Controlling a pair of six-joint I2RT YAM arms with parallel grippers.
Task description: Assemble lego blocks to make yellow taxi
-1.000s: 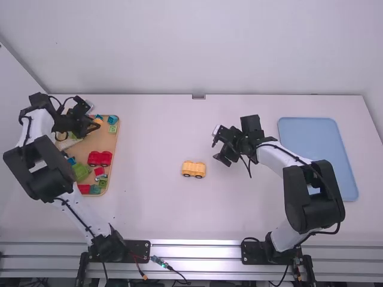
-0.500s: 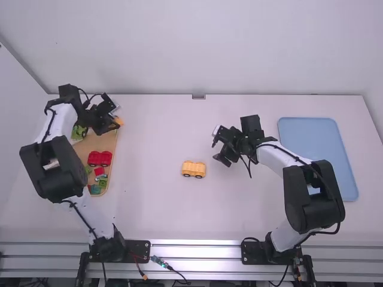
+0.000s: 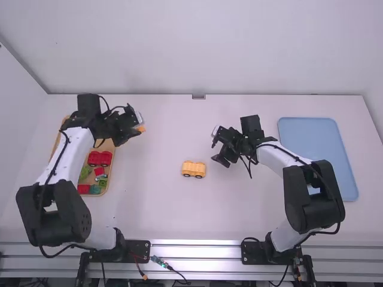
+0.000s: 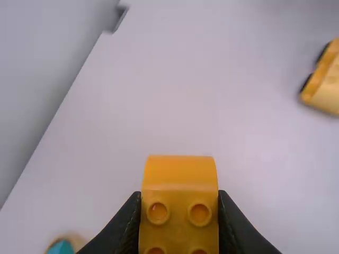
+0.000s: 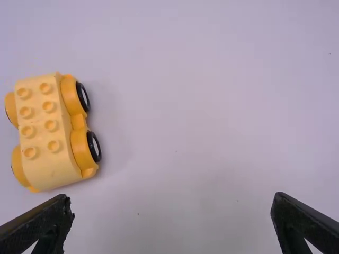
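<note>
Left wrist view: the left gripper (image 4: 179, 219) has its jaws closed about a curved, studded orange-yellow block (image 4: 179, 182), one finger against each side. In the high view, you see this gripper above the table, just beside the wooden tray (image 3: 108, 145). The wheeled yellow base (image 3: 193, 169) stands upright on the table between the two arms, studs up. The step in hand, you may judge, is bringing a body piece to the base. Your next move calls for carrying the block across, turning it to match the stud rows, and pressing straight down; a skewed press could roll or tip the base. The right gripper (image 5: 172, 201) is wide apart and empty, near the base; it could steady the base for you, but may crowd your approach. A red wheeled block (image 3: 100, 158) and other loose pieces lie in the wooden tray; the blue tray (image 3: 317, 149) lies beyond the right gripper, off your path.
</note>
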